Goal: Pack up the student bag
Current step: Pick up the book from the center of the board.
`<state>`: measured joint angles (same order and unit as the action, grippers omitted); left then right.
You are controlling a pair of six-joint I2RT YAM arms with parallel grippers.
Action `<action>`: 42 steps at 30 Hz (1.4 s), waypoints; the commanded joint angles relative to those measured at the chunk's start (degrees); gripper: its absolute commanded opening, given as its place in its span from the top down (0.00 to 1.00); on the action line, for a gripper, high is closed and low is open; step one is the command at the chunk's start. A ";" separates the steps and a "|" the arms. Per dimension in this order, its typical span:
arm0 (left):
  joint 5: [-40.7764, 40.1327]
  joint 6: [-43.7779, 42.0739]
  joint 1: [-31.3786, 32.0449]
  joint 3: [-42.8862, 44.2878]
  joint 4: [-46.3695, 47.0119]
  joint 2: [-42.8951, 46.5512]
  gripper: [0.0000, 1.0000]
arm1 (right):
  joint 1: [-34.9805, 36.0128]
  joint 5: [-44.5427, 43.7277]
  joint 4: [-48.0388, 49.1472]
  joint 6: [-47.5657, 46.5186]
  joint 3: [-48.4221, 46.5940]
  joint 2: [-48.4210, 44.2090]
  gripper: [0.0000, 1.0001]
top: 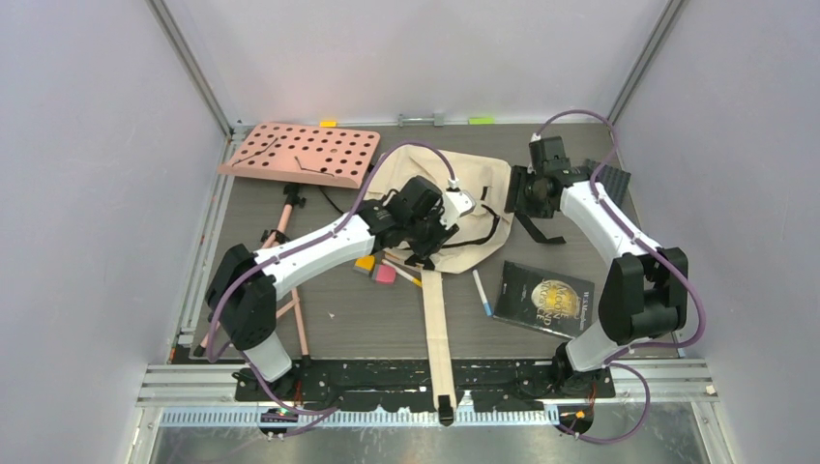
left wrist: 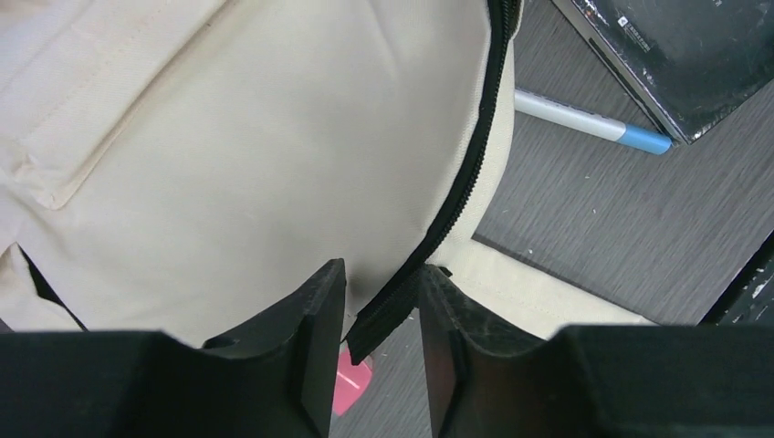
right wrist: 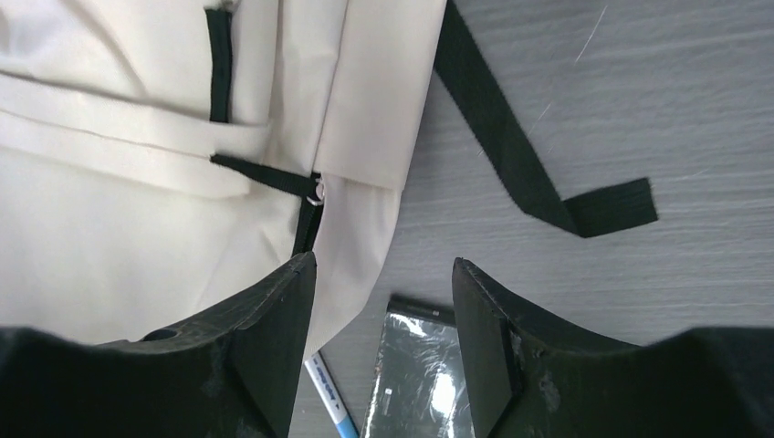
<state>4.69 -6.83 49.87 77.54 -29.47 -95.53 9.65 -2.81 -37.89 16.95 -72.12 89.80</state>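
Your left claw [left wrist: 381, 270] sits at the rim of the large cream fabric backpack [left wrist: 228, 155]. The black zipper edge [left wrist: 475, 155] runs between its half-parted fingers, and I cannot tell whether they pinch it. A small pink block [left wrist: 350, 383] peeks out beneath that claw. Your right claw [right wrist: 383, 265] is spread wide and holds nothing. The backpack's cream side lies against one finger, a loose black webbing strap [right wrist: 511, 155] lies ahead on the grey surface [right wrist: 657, 82], and a dark glossy book [right wrist: 415, 374] and a white blue-tipped pen [right wrist: 329, 401] lie below.
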 commanded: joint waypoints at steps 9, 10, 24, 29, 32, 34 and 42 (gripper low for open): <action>-2.13 -0.78 -0.03 2.02 3.42 2.02 0.96 | 0.19 3.83 0.89 2.51 3.83 -4.46 0.38; -2.52 -0.79 -0.03 2.31 3.50 2.23 0.98 | 0.19 3.85 0.80 2.49 3.87 -4.61 0.38; -14.67 3.94 -1.53 19.96 4.20 -3.66 1.00 | 0.20 8.91 4.30 5.43 8.78 -8.13 0.37; -16.16 5.82 -2.60 27.15 3.85 -8.53 1.00 | 0.20 12.95 7.84 9.69 10.21 -7.82 0.36; -15.90 5.90 -2.76 29.02 3.47 -9.77 1.00 | 0.31 15.30 9.35 10.96 10.64 -7.16 0.36; -16.06 5.94 -2.88 29.30 3.51 -10.01 1.00 | 0.43 15.79 9.77 11.36 10.68 -7.54 0.36; -16.11 6.25 -3.59 30.26 4.92 -10.13 1.00 | 2.16 13.74 8.66 11.74 10.48 -4.89 0.36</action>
<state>-10.50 -1.45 46.74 104.12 -28.10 -106.43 10.44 11.68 -30.13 27.66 -61.10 83.90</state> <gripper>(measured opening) 0.020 0.644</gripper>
